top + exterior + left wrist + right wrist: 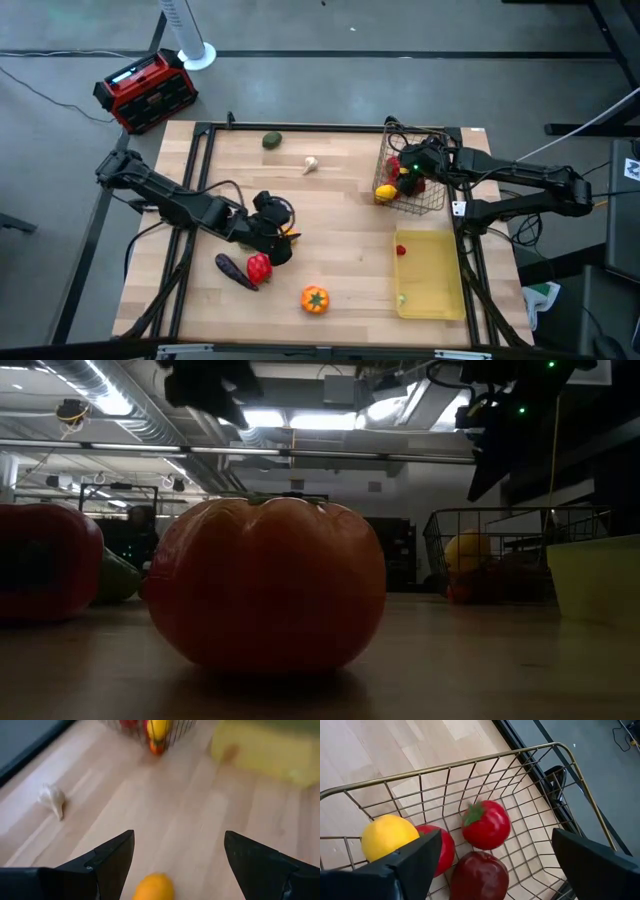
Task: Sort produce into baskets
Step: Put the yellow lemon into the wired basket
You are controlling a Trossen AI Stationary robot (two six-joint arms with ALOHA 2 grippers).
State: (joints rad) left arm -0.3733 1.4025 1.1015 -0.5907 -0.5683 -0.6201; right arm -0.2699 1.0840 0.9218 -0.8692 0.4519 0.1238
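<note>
While the right gripper (490,865) hangs spread over the wire basket (425,195), fruit sits inside.
Left gripper (177,865) (fingers apart) hovers at an orange (154,887); yellow tray (435,305) lies near.

We saw a yellow lemon (387,837) and red apples (486,825) inside the dark wire basket (530,770), upper frame.

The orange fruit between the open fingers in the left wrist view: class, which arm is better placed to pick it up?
Left. The left gripper hangs open above the orange fruit, while the right gripper is over the wire basket.
</note>
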